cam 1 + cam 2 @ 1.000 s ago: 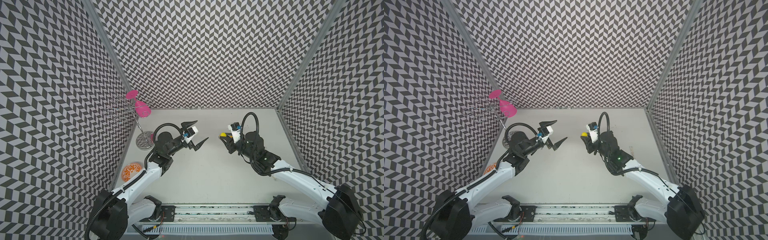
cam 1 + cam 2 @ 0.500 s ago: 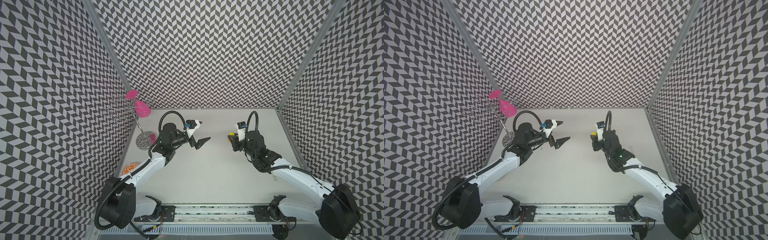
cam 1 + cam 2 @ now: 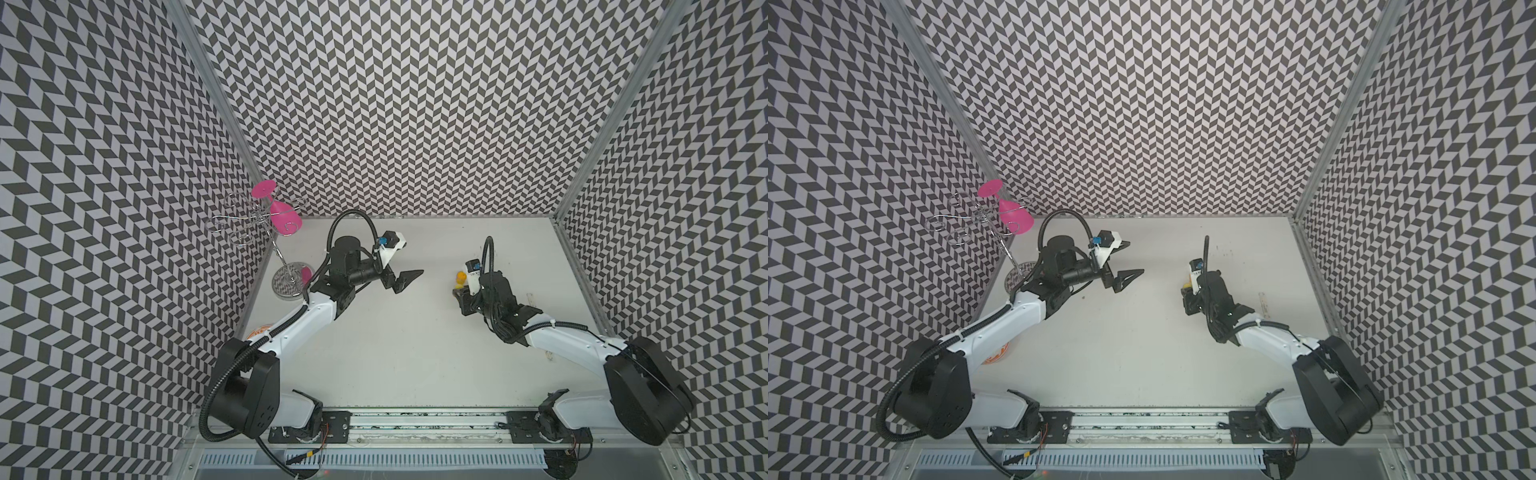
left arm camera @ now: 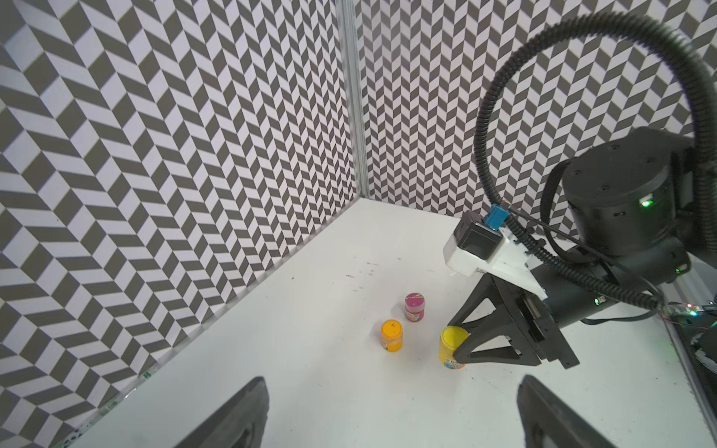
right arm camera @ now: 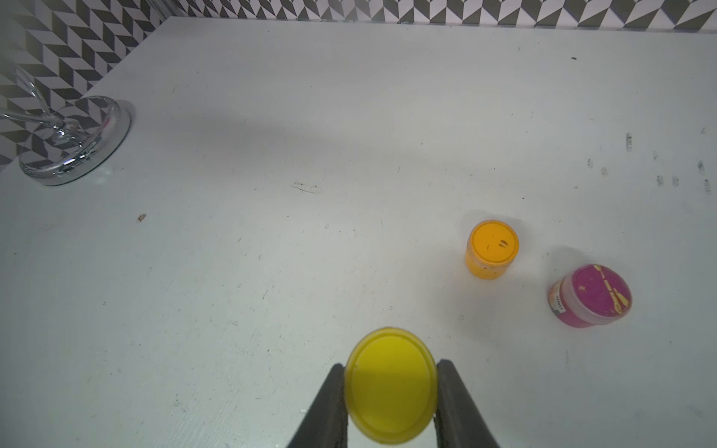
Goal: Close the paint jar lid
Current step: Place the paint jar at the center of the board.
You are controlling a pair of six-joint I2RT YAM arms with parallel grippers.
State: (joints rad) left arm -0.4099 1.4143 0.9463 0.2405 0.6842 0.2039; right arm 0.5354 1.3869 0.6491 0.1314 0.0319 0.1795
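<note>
Looking around the yellow paint jar (image 4: 447, 353), we find two neighbours on the white table (image 5: 271, 252). An orange jar (image 5: 491, 254) and a magenta jar (image 5: 589, 295) stand near each other, both apart from the yellow one. A chrome stand (image 5: 73, 147) sits at the table's left edge by the wall, well apart from the jars. A pink glass (image 3: 284, 216) hangs upside down from its wire arms. A round orange-and-white thing (image 3: 996, 355) lies partly hidden under the left arm. In the top right view the right wrist covers the jars, and only a bit of yellow shows.

The right gripper (image 5: 391, 364) clamps the yellow paint jar, one dark finger on each flank. Its lid (image 5: 391, 388) sits on top; we cannot tell whether it is fully tight. The left gripper (image 3: 409, 259) hangs above the table with its jaws spread wide, well apart from the jar.

The jars are small, round, squat and plastic-looking. The yellow lid is a smooth flat disc. The orange one carries dark marks and the magenta one yellow streaks. The table is matt and scuffed, and the walls (image 3: 415, 104) wear a black-and-white chevron print.
</note>
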